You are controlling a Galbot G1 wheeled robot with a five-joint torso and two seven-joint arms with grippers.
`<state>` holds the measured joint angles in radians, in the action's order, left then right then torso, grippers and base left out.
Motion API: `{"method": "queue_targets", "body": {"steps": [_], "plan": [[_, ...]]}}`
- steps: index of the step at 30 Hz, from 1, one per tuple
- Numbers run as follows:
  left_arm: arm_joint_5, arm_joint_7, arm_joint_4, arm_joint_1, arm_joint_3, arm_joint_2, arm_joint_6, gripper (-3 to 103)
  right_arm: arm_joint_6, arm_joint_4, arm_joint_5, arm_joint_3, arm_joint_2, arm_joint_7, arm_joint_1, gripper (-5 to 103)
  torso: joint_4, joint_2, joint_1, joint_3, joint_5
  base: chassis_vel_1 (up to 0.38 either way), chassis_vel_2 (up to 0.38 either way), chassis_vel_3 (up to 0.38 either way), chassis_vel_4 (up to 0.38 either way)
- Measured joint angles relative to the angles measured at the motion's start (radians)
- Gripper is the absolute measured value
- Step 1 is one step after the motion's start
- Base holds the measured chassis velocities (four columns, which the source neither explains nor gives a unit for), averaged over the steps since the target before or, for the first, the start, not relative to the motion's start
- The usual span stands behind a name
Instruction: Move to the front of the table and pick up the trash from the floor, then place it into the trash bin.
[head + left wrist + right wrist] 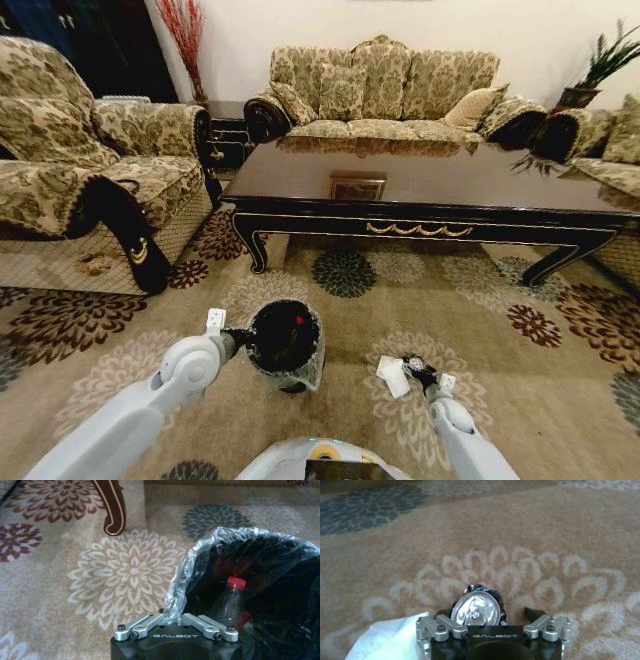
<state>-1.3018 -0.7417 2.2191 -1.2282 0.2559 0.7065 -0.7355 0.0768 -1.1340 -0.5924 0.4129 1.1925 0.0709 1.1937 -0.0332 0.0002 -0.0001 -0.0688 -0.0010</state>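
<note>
the bottle [231,600] is already binned; the left claw [176,624] is pinched on the bin liner [200,555]. the right claw [492,624], spread open, is lowered around the crushed can [476,609]; paper [390,637] lies beside it.

The only readable lettering is the word "GALBOT", in pale capitals on the black housing of the left gripper [176,627] just behind its silver finger mounts, and again on the matching black housing of the right gripper [492,624].

Red-capped clear bottle [231,602] upright inside black lined bin [200,560].
</note>
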Motion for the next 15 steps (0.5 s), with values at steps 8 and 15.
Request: {"method": "queue_targets", "body": {"steps": [8, 15], "plan": [[0.000, 0.000, 0.002, 0.000, -0.002, 0.003, 0.000, 2, -0.003, -0.010, 0.005, 0.003, 0.000, -0.001, 0.016, 80, 0.0000, 0.000, 0.000, 0.000, 0.0003, 0.000, 0.000, 0.000, 0.000], [0.001, -0.001, 0.010, -0.009, 0.005, 0.003, 0.000, 2, -0.003, -0.029, 0.005, 0.005, -0.001, 0.000, 0.027, 67, 0.0000, 0.000, 0.000, 0.000, 0.0009, 0.000, 0.000, 0.000, 0.000]]}}
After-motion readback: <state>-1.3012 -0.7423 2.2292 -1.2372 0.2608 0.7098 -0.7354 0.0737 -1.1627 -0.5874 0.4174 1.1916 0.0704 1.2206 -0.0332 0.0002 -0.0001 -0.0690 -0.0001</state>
